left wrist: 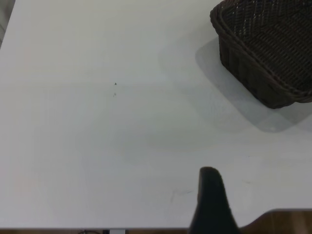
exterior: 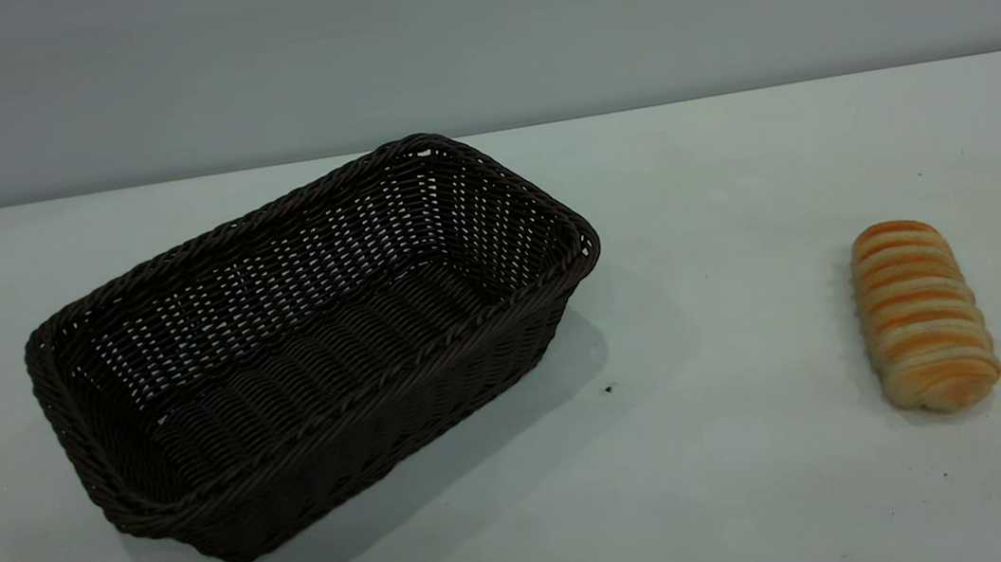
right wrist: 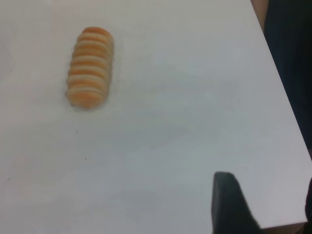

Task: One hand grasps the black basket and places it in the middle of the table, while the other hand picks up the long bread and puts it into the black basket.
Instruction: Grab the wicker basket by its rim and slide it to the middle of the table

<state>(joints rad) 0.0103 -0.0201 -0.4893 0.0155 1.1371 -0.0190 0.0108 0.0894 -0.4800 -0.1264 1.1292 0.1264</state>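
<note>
In the exterior view, the basket (exterior: 317,342) sits empty at centre-left of the frame, skewed so its long side runs from lower left to upper right. The bread (exterior: 923,315) lies striped side up at the right of the frame, well apart from the basket, on the table (exterior: 735,481). Neither arm appears in this view.

In the left wrist view, one corner of the basket (left wrist: 265,51) fills the upper right of the frame. A single dark finger of the left gripper (left wrist: 212,202) pokes in at the bottom edge, well short of the basket. Only that finger shows, but the jaws stand open.

In the right wrist view, the bread (right wrist: 89,67) lies in the upper left of the frame. One dark finger of the right gripper (right wrist: 231,204) shows at the lower right, apart from the loaf. The jaws are part open.

Nothing is grasped yet; both steps appear still to do. The risks I judge likely: the flared open weave offers a thin rim, so a shallow pinch could slip or tip the basket as it is dragged. The bread looks soft and rounded; squeezing along its length could make it roll away or crush it. Releasing the bread before the basket is settled could drop it on the rim.
</note>
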